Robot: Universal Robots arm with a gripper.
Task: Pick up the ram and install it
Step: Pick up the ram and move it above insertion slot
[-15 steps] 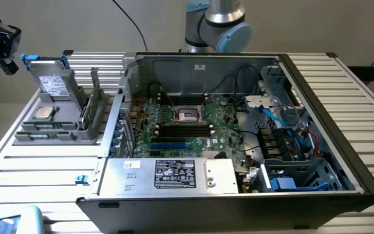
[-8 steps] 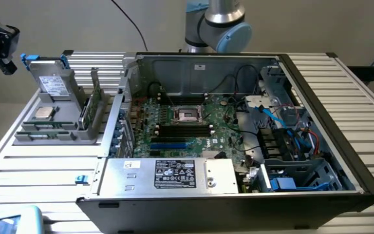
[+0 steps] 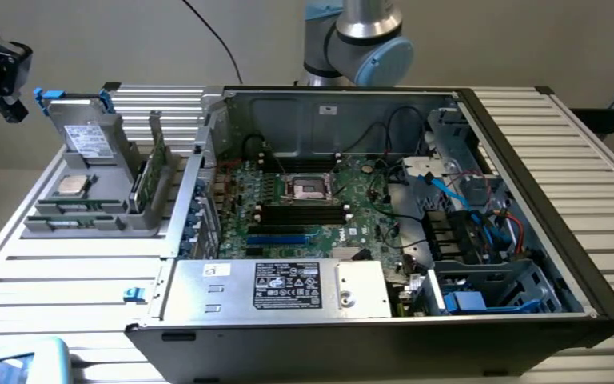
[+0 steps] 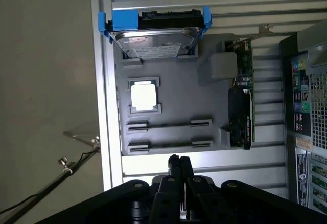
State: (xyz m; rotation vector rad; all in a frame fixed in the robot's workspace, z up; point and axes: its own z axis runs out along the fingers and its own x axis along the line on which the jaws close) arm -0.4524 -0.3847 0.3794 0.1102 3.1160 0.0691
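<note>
Wrist view shows the gripper (image 4: pixel 179 160) shut tight, holding nothing, above the table (image 4: pixel 245 175) near the tray (image 4: pixel 179 101). Ram (image 3: pixel 73 209) stands at the tray's near end, on the exterior view's left of the case (image 3: pixel 392 320); chip (image 3: pixel 70 186) and drive (image 3: pixel 85 136) lie farther.

the ram (image 3: pixel 73 209) is a long, narrow green stick, seen as a thin strip. it stands on its long edge in a slot of the grey holder (image 3: pixel 125 218), just beside the square silver chip (image 3: pixel 70 186), outside the open computer case (image 3: pixel 520 144).
</note>
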